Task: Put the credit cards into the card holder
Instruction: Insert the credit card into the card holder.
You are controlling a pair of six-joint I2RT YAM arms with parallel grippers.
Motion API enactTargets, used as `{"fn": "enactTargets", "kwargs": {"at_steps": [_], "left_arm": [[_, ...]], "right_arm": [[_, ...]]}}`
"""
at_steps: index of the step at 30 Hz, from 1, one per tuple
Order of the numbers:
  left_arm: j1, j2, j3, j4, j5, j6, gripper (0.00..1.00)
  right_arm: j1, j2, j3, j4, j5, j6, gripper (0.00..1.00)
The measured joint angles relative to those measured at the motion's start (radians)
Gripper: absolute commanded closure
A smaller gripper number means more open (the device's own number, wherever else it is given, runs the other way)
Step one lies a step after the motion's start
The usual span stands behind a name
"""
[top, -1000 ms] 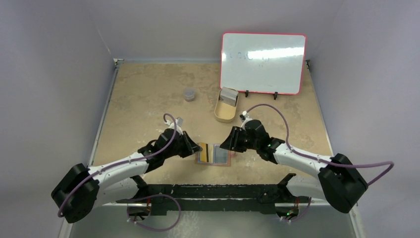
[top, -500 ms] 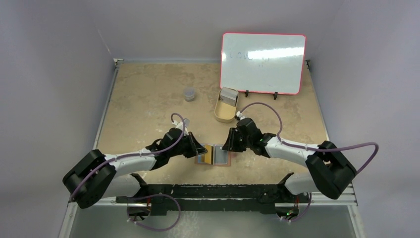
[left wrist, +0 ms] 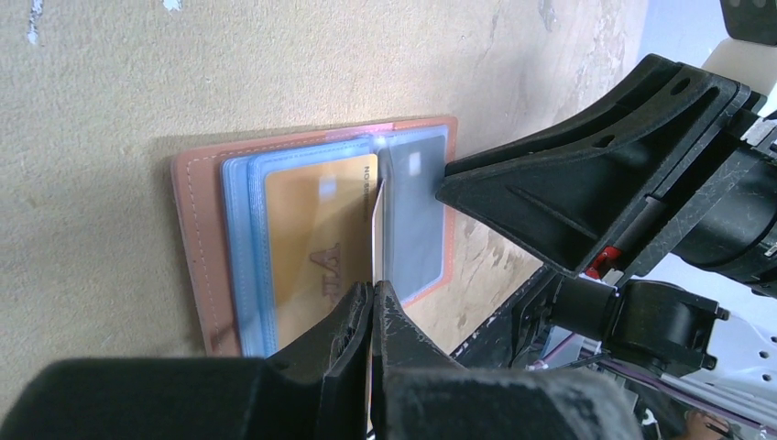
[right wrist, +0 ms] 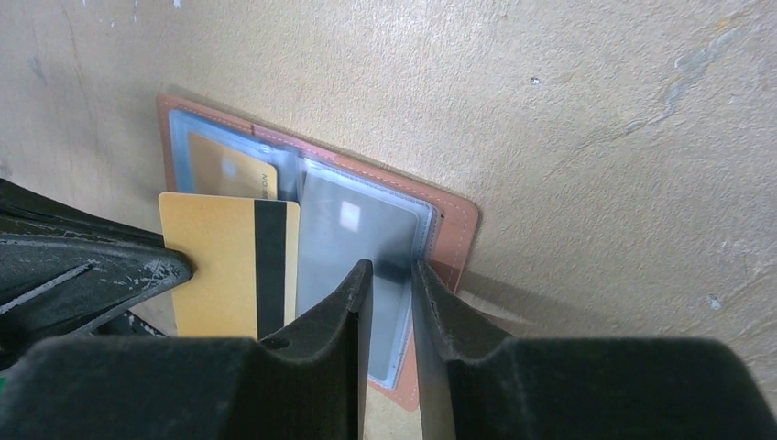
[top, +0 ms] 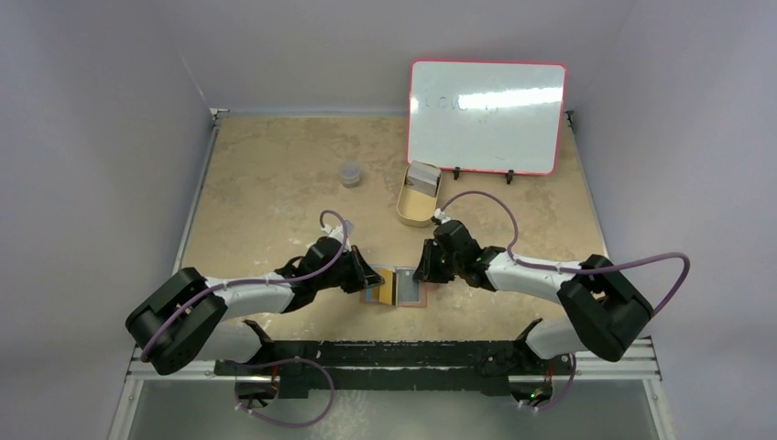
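The card holder [left wrist: 194,238] lies open and flat on the counter [top: 266,183], its clear inner sleeves facing up. The left pincer [left wrist: 373,291] comes at the holder from its left side and is clamped on a gold credit card [right wrist: 220,266] with a dark stripe. That card stands on edge over the holder's middle fold, its lower edge at the sleeves. A second gold card marked VIP [left wrist: 311,257] sits inside the holder's left sleeve, and a grey card [right wrist: 344,247] sits in its right sleeve. The right pincer [right wrist: 391,270] is down on the holder's right half, jaws only a narrow gap apart over the sleeve with the grey card. Whether it grips the sleeve or only rests there, I cannot tell. Beyond the holder, well apart, a tan oval tin [top: 414,209] holds a grey stack of cards [top: 423,174]. A small jar [top: 350,174] is beyond the holder to the left, and a red-framed whiteboard [top: 486,115] stands behind the tin.
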Motion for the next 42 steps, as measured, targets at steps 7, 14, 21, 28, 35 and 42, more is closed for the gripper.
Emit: {"fn": "enactTargets", "kwargs": {"at_steps": [7, 14, 21, 28, 35, 42], "left_arm": [[0.0, 0.011, 0.0, 0.0, -0.023, 0.01, 1.0], [0.0, 0.056, 0.001, 0.024, -0.029, 0.026, 1.0], [0.0, 0.098, 0.002, 0.071, -0.028, 0.026, 1.0], [0.0, 0.107, 0.002, 0.103, -0.042, 0.025, 1.0], [0.0, 0.1, 0.002, 0.11, -0.089, 0.026, 1.0], [0.0, 0.098, -0.017, 0.153, -0.099, 0.025, 1.0]], "right_arm": [[0.01, -0.001, 0.003, -0.005, 0.021, 0.0, 0.76], [0.015, -0.003, 0.003, -0.005, 0.029, 0.004, 0.76], [0.022, -0.011, 0.001, -0.01, 0.044, 0.014, 0.76], [0.024, -0.03, -0.009, -0.023, 0.055, 0.027, 0.76], [0.024, -0.036, -0.014, -0.026, 0.058, 0.037, 0.76], [0.024, -0.036, -0.014, -0.026, 0.059, 0.038, 0.76]]}}
